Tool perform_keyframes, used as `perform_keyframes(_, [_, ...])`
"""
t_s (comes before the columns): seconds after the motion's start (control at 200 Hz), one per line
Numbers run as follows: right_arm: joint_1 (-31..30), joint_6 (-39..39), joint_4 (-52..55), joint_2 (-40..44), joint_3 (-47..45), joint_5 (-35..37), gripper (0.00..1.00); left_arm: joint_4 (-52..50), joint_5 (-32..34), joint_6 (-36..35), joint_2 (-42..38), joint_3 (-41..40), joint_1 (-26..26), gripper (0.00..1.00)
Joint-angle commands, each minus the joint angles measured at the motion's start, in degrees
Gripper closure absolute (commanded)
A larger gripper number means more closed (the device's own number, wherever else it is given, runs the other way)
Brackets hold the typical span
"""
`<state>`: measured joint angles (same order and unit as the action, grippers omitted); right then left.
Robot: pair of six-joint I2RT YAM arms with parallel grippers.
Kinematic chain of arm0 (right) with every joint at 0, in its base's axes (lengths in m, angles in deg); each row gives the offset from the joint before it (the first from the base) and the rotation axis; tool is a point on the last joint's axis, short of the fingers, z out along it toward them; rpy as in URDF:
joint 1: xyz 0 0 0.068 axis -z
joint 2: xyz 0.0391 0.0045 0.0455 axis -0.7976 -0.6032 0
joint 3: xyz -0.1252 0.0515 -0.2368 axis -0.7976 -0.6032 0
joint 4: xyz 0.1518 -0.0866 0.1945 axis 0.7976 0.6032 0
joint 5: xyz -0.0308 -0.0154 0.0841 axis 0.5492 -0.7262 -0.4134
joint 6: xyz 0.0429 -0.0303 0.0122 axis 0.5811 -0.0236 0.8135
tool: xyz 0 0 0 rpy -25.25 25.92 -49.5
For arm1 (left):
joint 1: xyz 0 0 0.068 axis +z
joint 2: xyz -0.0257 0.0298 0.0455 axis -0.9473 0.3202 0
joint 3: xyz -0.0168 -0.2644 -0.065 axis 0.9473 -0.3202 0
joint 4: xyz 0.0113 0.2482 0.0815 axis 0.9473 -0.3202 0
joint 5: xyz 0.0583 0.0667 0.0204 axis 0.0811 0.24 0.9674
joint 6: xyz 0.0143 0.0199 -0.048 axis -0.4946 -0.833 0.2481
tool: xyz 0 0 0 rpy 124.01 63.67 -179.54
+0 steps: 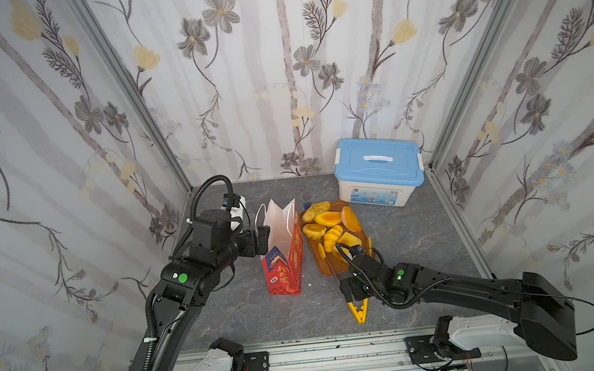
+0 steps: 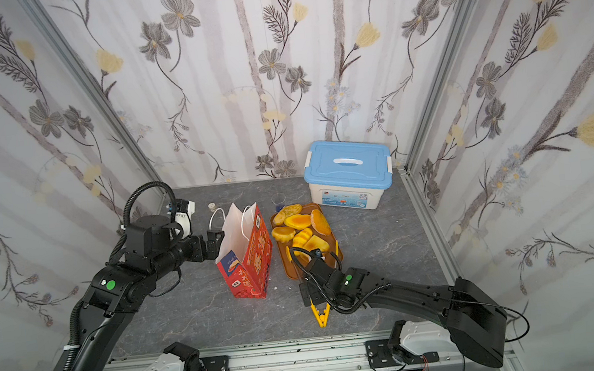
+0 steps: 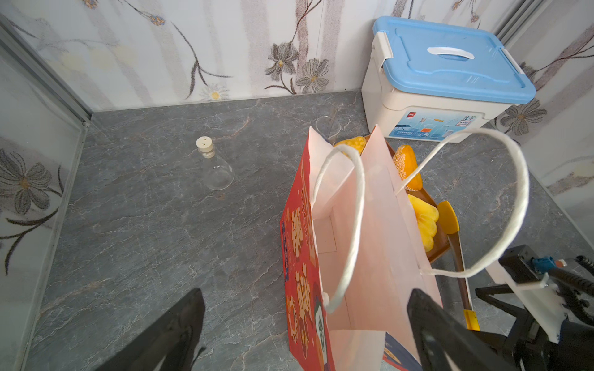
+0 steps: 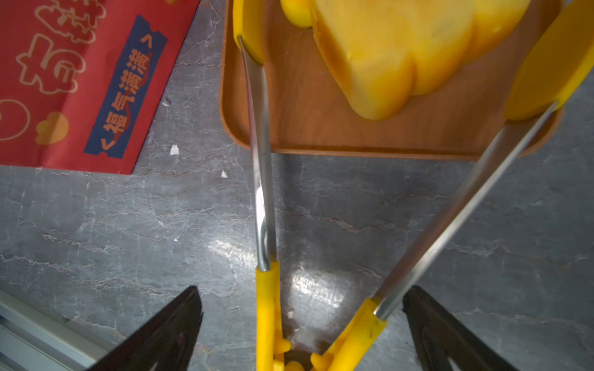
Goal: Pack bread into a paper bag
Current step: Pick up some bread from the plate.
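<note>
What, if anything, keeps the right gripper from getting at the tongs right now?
Nothing visible, so probably yes. The right gripper is open, straddling the tongs at their yellow handle end on the table. The tong tips lie over the tray by the bread.

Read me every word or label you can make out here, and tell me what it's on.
"福气满满", an arrow at each end: blue strip on the red paper bag.
Large pale characters beside it on the bag: cropped, not readable.
Label on the blue-lidded box: too small to read.
</note>
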<state>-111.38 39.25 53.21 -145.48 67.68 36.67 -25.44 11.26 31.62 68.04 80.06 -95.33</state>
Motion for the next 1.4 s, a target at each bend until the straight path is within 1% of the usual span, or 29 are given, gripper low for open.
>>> perform_keyframes(0.0, [-3.1,6.1,2.4,-2.8,3.0,-0.4,0.0,0.6,0.2,0.7,-0.7,-0.7,-0.1,0.0])
perform_keyframes(0.08, [-5.0,8.6,4.7,-5.3,4.2,1.4,0.0,0.8,0.1,0.9,-1.2,-1.4,0.0,0.0])
perform_keyframes(0.17, [-5.8,11.2,5.3,-5.8,3.5,2.0,0.0,1.2,-0.6,1.2,-1.8,-2.4,0.0,0.0])
perform_keyframes(0.32, [-7.1,16.2,7.7,-1.9,3.5,4.3,0.0,1.7,-0.2,1.2,-2.3,-3.7,0.0,0.0])
perform_keyframes(0.48, [-7.1,19.8,9.3,1.7,3.9,4.7,0.0,2.2,0.0,2.7,-1.5,-4.2,-0.1,0.0])
perform_keyframes(0.629, [-7.4,21.7,11.9,-2.1,5.1,4.6,0.0,2.4,1.7,3.8,-0.9,-3.9,-0.1,0.01])
perform_keyframes(0.784, [-8.0,23.6,12.3,-4.4,4.4,7.8,0.0,2.3,1.3,4.6,-2.0,-4.6,-0.1,0.01])
perform_keyframes(0.874, [-7.9,24.9,12.6,-4.7,3.3,8.4,0.0,1.4,1.8,4.9,-2.7,-4.9,0.0,0.01])
perform_keyframes(0.954, [-7.9,24.8,12.0,-4.6,2.4,8.3,0.0,1.4,2.2,5.1,-3.6,-5.6,0.0,0.0])
perform_keyframes(1.054, [-7.5,22.7,10.5,-5.2,2.7,8.1,0.0,2.1,2.0,5.8,-4.3,-6.7,0.0,0.0])
perform_keyframes(1.204, [-6.7,19.2,9.7,-8.5,5.3,8.6,0.0,2.3,1.9,6.2,-5.1,-7.3,0.0,0.0])
perform_keyframes(1.259, [-5.6,18.5,9.2,-9.3,5.6,7.6,0.0,1.9,2.1,6.1,-5.4,-7.1,-0.1,0.0])
perform_keyframes(1.284, [-5.4,18.1,8.6,-11.3,5.5,7.1,0.0,1.7,2.2,6.0,-5.6,-7.0,-0.1,0.0])
perform_keyframes(1.394, [-3.9,16.8,6.2,-12.8,4.6,5.6,0.0,1.1,3.1,5.6,-6.9,-7.0,-0.1,0.0])
